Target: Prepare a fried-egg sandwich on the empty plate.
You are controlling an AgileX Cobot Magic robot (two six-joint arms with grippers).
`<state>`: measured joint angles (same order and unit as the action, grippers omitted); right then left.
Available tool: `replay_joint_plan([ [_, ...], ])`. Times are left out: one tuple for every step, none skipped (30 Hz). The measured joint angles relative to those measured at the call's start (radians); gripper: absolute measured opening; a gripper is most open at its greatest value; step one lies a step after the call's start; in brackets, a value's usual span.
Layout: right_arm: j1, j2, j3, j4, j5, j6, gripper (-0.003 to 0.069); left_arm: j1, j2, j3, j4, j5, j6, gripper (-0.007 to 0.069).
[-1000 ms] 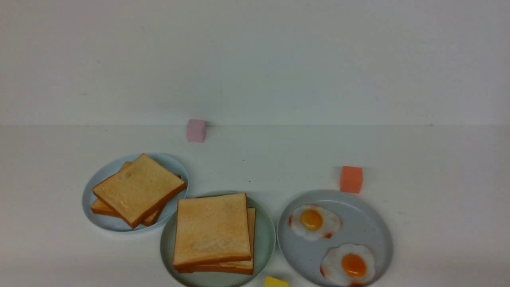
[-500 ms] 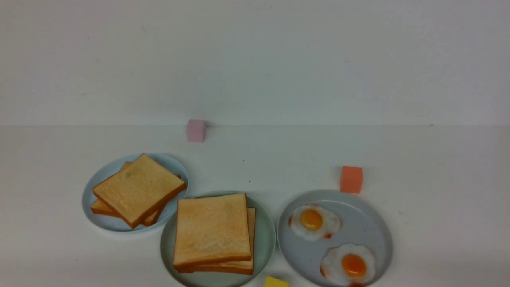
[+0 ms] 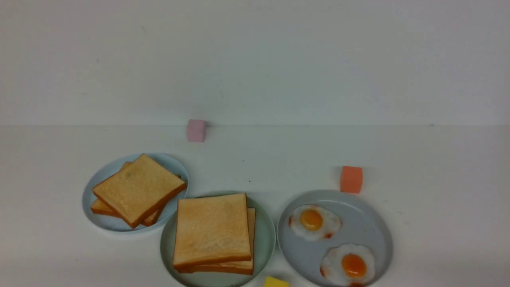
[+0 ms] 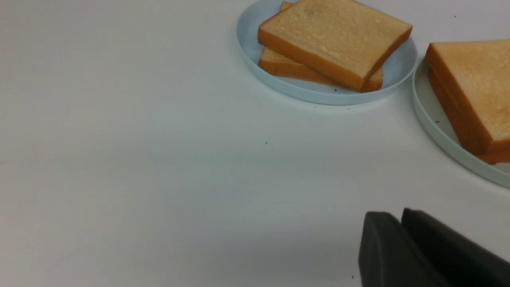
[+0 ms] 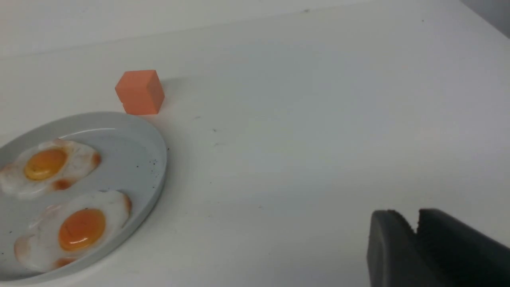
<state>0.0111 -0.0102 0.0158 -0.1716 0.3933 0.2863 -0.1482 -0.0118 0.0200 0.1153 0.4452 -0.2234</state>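
Note:
Two golden toast slices (image 3: 211, 229) lie stacked on the mint-green plate (image 3: 267, 243) at the front centre; no egg shows between them. The stack (image 4: 474, 79) and plate rim (image 4: 432, 123) also show in the left wrist view. My left gripper (image 4: 401, 217) is shut and empty over bare table, apart from both toast plates. My right gripper (image 5: 416, 218) is partly open and empty over bare table, apart from the egg plate. Neither arm shows in the front view.
A pale blue plate (image 3: 97, 177) at the left holds loose toast (image 3: 137, 187). A grey-blue plate (image 3: 366, 227) at the right holds two fried eggs (image 3: 314, 222) (image 3: 348, 265). A pink cube (image 3: 196, 130), an orange cube (image 3: 351, 179) and a yellow cube (image 3: 275, 282) stand on the table.

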Motion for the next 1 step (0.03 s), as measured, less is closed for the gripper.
replay_joint_plan([
  [0.000, 0.000, 0.000, 0.000, 0.000, 0.000, 0.0130, 0.000, 0.000, 0.000, 0.000, 0.000, 0.000, 0.0071],
])
